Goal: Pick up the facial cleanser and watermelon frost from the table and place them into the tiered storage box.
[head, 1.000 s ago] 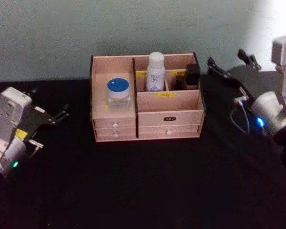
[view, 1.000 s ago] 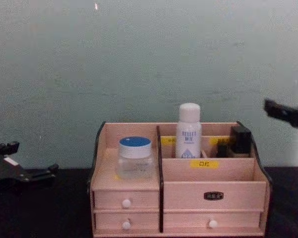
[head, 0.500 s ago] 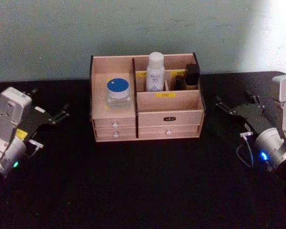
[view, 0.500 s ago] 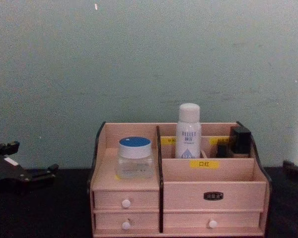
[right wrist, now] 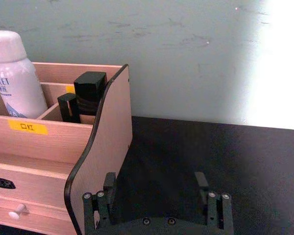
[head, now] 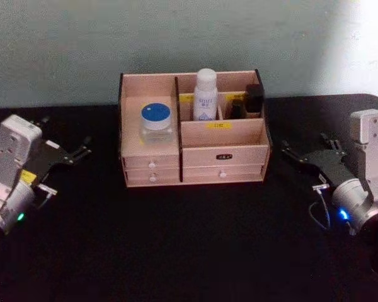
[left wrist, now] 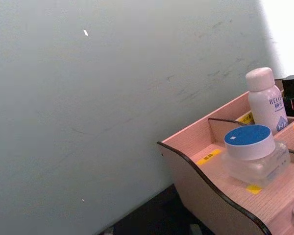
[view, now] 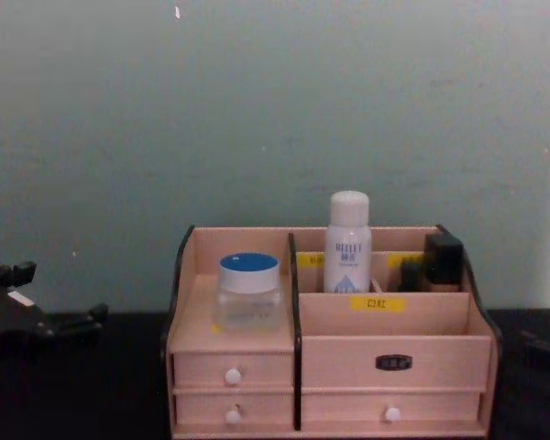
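left of the tiered storage box [head: 192, 154], the left tool [head: 75, 153] rests low over the black tabletop [head: 189, 251], released and holding nothing. the watermelon frost [head: 156, 122] sits in the box's left compartment, on the shelf above the small drawers. the facial cleanser [head: 205, 95] stands upright in a rear compartment right of the box's centre wall, beside a dark item [head: 254, 98]. right of the box, the right tool [head: 302, 156] hangs just beside its dark side edge, fingers spread and empty. both things look placed; the main risk is that tool clipping the box's side and tipping the tall bottle.
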Robot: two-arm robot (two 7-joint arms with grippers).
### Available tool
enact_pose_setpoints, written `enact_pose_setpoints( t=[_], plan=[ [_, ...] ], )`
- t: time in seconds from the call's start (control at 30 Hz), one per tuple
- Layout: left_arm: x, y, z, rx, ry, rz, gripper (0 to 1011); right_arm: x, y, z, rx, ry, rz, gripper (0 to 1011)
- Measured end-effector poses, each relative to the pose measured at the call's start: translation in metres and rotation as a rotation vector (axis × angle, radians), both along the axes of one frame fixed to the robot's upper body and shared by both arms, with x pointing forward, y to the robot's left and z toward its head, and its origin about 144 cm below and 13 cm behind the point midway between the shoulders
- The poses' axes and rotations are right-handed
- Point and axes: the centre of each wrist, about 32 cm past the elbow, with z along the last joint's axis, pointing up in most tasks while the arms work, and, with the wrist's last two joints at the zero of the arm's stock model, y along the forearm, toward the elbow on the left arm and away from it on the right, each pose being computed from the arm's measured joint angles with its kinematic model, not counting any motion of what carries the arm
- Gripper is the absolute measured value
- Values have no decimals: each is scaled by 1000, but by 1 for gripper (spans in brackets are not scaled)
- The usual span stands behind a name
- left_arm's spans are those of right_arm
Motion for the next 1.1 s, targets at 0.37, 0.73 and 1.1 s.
enact_pose_setpoints(
  t=[0.37, 0.73, 1.1],
  plan=[
    [0, 0, 0, 0, 0, 0, 1001, 0, 0, 1, 1, -7, 3, 1002],
    [0, 0, 0, 0, 0, 0, 1001, 0, 0, 2, 2, -9, 5, 1002],
    [0, 0, 0, 0, 0, 0, 1001, 0, 0, 2, 3, -11, 6, 1003]
  ],
)
